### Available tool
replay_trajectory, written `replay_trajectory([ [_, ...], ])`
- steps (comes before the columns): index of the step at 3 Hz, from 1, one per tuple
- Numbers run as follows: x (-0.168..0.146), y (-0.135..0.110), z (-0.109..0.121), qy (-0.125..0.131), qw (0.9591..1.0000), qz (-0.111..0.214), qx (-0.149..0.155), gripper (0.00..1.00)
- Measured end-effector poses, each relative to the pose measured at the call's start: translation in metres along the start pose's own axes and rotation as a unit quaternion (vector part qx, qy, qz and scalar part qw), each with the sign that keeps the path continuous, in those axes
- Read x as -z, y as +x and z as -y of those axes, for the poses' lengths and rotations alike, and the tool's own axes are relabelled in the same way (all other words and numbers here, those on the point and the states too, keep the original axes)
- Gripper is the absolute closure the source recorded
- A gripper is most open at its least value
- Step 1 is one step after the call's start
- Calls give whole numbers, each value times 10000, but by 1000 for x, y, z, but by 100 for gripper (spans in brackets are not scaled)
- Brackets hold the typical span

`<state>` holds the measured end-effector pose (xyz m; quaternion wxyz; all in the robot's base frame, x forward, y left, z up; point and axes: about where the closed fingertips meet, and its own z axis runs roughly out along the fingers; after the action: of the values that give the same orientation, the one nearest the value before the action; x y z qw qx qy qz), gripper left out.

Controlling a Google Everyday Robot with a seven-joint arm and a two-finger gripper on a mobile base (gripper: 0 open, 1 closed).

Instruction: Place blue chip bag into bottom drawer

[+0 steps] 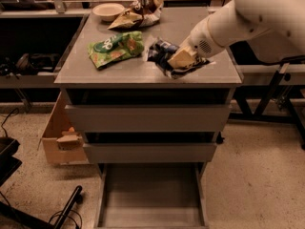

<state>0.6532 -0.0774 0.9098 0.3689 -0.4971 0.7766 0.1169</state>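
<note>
Camera view: gripper (184,60) on blue chip bag (159,54) near the cabinet top (119,74) edge, grip not discernible; bottom drawer (150,202) open.

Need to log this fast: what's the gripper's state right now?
Gripper: down at the blue chip bag on the cabinet top; open or shut cannot be told.

Navy, white lettering: blue chip bag (161,55). Plain grey: bottom drawer (150,197). Bright green: green bag (116,47). White gripper (185,58) at blue chip bag.
</note>
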Motion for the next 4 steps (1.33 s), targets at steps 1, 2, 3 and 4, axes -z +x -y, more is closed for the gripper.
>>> replay_trajectory([
  [1,68,-1,-48,222,9987,-270,368,100],
  [2,134,59,-95,280,9959,-656,547,100],
  [3,145,130,-110,276,9935,-1060,294,100],
  [4,125,206,-103,225,9915,-1270,-163,100],
])
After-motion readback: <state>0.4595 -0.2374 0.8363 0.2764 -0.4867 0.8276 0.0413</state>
